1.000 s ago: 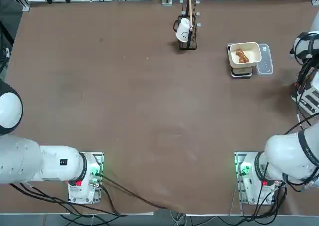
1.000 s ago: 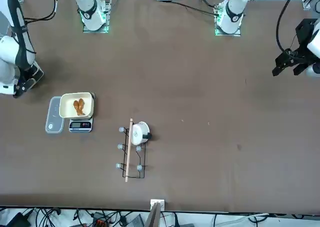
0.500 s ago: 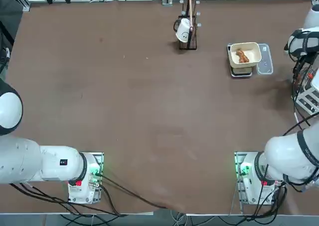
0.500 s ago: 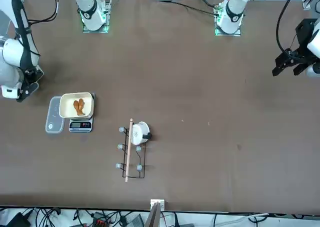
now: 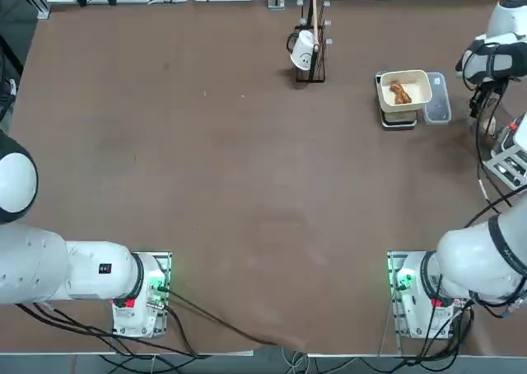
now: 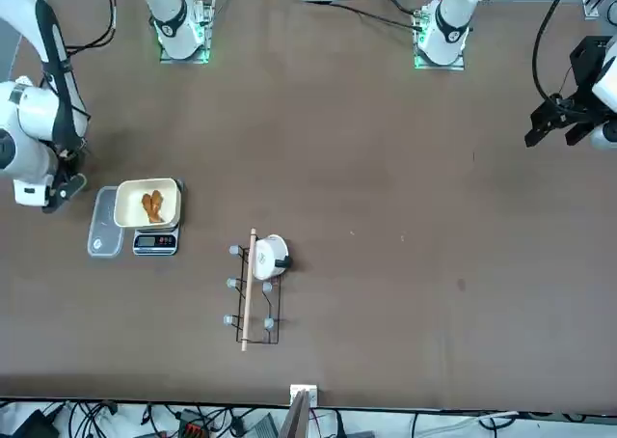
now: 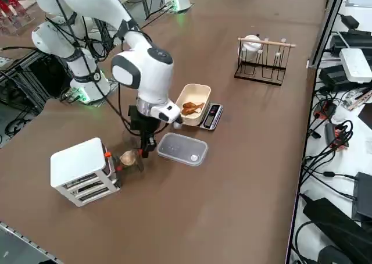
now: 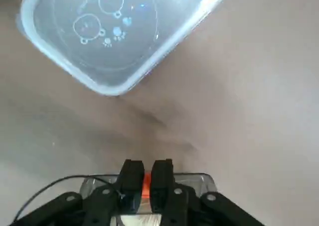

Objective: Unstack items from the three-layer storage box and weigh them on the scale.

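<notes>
While items [image 7: 192,108] lie in cream tray [image 7: 203,91], right gripper [image 8: 148,163] clamped on drawer's [image 8: 195,182] orange tab [image 8: 146,185]

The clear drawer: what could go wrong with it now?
The right gripper pinches its orange handle, so the handle might slip out. The clear drawer sticks out from the white box, so a hard tug might tip it and spill the pale lump. The arm could also bump the nearby lid.

Right arm [image 7: 119,28] bent, right gripper [image 8: 147,166] low on the robot's right side, fingers [image 8: 161,178] nearly together
</notes>
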Motion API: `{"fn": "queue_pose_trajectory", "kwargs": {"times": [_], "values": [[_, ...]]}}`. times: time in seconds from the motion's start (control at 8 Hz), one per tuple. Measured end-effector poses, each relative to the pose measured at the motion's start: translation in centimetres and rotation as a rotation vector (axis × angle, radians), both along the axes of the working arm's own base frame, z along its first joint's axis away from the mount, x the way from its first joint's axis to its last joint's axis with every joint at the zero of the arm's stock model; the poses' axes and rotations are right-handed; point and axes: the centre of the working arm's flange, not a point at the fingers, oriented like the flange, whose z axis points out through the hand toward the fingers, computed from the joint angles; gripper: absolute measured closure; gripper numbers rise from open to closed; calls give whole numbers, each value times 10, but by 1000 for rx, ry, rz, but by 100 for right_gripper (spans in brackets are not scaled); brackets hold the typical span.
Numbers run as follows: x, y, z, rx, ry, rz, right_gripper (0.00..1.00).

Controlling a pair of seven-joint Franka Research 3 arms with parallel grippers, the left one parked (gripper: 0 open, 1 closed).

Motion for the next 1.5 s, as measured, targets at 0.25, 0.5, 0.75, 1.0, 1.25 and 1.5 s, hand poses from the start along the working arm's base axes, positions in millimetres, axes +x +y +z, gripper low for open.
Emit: {"fn": "queue_pose_trajectory", "kwargs": {"times": [0.25,0.5,0.75,1.0,1.25,1.5], "values": [[4,4,-1,17,-10,-15,89],[9,9,1,56,-33,-60,65],[22,10,15,59,-72,-68,26],[28,5,39,50,-77,-74,0],[13,-17,63,55,-42,-84,2],[-13,-59,68,73,-6,-100,16]]}}
